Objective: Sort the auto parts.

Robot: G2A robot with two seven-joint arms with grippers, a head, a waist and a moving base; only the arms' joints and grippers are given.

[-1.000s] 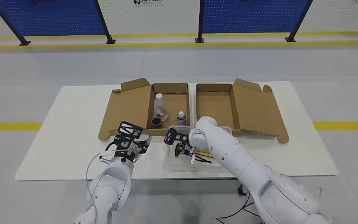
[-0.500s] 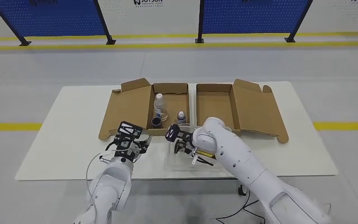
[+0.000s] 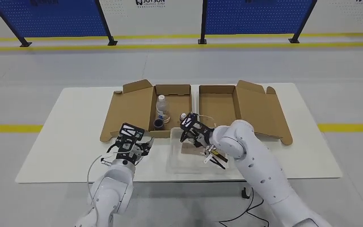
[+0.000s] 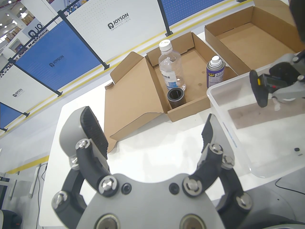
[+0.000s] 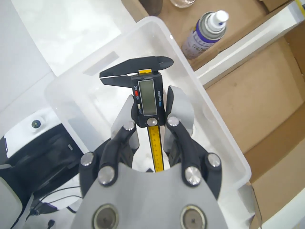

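The right claw [image 5: 150,106] is clamped on a digital caliper [image 5: 145,89], with one finger on each side of the body with the display. It holds the caliper over the clear plastic bin [image 5: 190,72], near the bin's far wall and not lying on the bottom. The black measuring tips point left in the right wrist view. The yellow ruler runs back under the claw, so I cannot see its end. From above, the caliper is a dark shape at the claw with some yellow showing, and the arm covers part of the bin.

The left claw [image 4: 150,129] hangs over the table [image 3: 68,136] just to the left of the bin, with its fingers wide apart and nothing between them.

Behind the bin and a little to its left stands the left cardboard box [image 4: 185,110]. Inside it are a water bottle [image 4: 171,70], a spray can [image 4: 215,71] and a short black cylinder [image 4: 176,97]. The cylinder is in the front left corner, with the bottle close behind it. The spray can stands apart from them. In the right wrist view the bottle and the cylinder are cut off at the edge.

Behind the bin and to its right lies the right cardboard box [image 3: 218,110], with its flaps open.

On the bin's bottom lie one or two small dark bits [image 4: 296,148], too small to tell what they are.
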